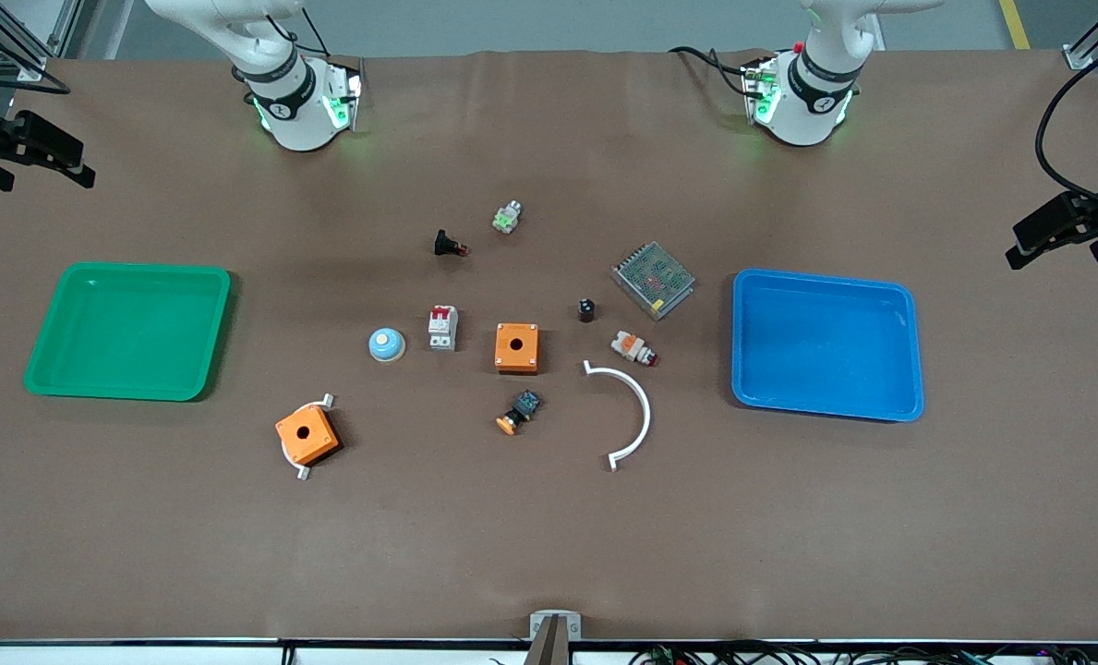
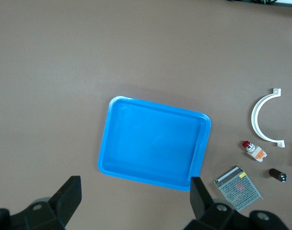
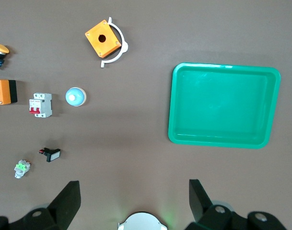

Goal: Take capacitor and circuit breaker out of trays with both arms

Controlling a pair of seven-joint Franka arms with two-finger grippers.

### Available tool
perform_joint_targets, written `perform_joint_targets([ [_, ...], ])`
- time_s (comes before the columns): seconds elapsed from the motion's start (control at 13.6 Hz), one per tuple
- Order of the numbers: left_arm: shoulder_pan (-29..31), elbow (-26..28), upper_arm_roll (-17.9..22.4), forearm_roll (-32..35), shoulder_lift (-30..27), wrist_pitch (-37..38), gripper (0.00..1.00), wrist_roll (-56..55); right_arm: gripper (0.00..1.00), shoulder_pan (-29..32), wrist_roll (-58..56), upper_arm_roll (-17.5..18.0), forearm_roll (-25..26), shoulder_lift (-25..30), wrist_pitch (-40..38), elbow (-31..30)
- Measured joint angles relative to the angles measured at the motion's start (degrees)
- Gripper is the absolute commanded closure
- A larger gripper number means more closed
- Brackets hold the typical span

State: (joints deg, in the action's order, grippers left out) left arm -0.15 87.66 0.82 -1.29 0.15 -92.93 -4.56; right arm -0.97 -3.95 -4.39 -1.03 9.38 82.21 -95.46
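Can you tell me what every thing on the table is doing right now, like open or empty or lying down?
Left tool: open, holding nothing, over the blue tray's end of the table.
Right tool: open, holding nothing.
Blue tray: empty.
Green tray: empty.
Breaker: lying flat on the table, untouched.
Capacitor: on the table, untouched.
Corner orange box: resting on a white curved bracket.
Middle orange box: hole facing up.

No text, label, brand or number is legible on anything here.
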Motion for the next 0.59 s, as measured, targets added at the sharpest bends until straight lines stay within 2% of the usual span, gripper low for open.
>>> perform_joint_targets([
  [0.59,0.19,-0.17,0.24,0.00,0.05,0.31,0.00,0.00,0.00,0.04,0.00,-0.01,0.04,0.01,0.81,0.05],
])
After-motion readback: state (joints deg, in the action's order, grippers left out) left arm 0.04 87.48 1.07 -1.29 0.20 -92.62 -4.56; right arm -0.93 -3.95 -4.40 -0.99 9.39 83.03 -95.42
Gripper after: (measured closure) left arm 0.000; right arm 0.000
